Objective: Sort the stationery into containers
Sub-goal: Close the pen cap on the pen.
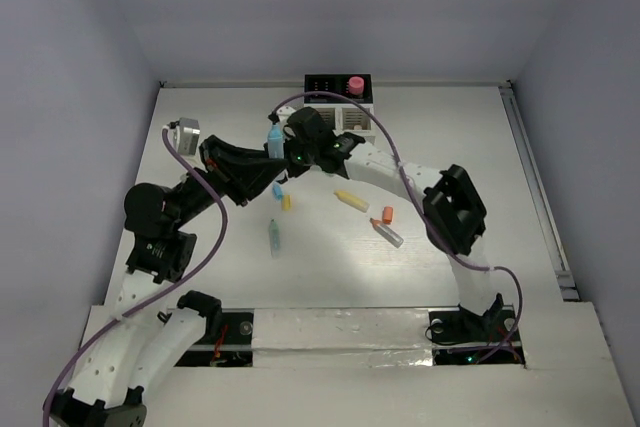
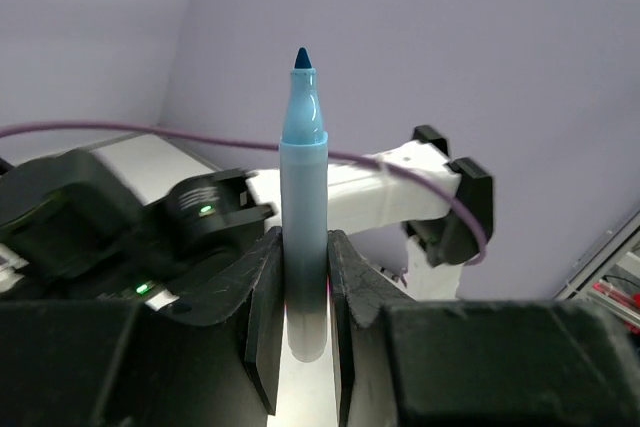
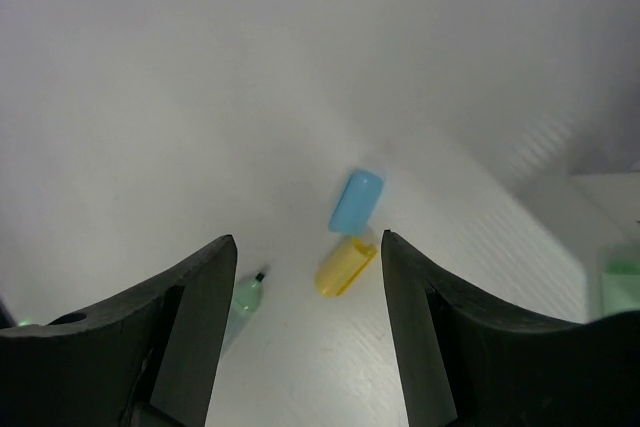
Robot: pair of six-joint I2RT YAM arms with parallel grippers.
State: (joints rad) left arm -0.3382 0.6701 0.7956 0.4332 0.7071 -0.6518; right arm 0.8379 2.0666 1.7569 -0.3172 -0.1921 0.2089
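The left claw (image 2: 305, 282) is clenched on a blue highlighter (image 2: 303, 197), gripping its lower barrel. The pen stands upright between the fingers with its bare tip pointing up, held above the far left part of the counter (image 1: 450, 147), close in front of the organizer (image 1: 352, 118). The organizer sits at the far edge, its black compartments at the back and its white slatted ones in front. A pink item (image 1: 355, 84) stands in the right black compartment. The right claw (image 3: 307, 247) is released, its fingers spread wide, and hangs over the counter just beside the left one. Below it lie a blue cap (image 3: 356, 200) and a yellow cap (image 3: 345, 265), touching or nearly so. A green highlighter (image 1: 273, 237) lies a little nearer the arm bases. Farther right on the counter are a yellow highlighter (image 1: 351, 201), an orange cap (image 1: 388, 214) and a pale marker with an orange end (image 1: 387, 234). All three lie loose and apart from the organizer.
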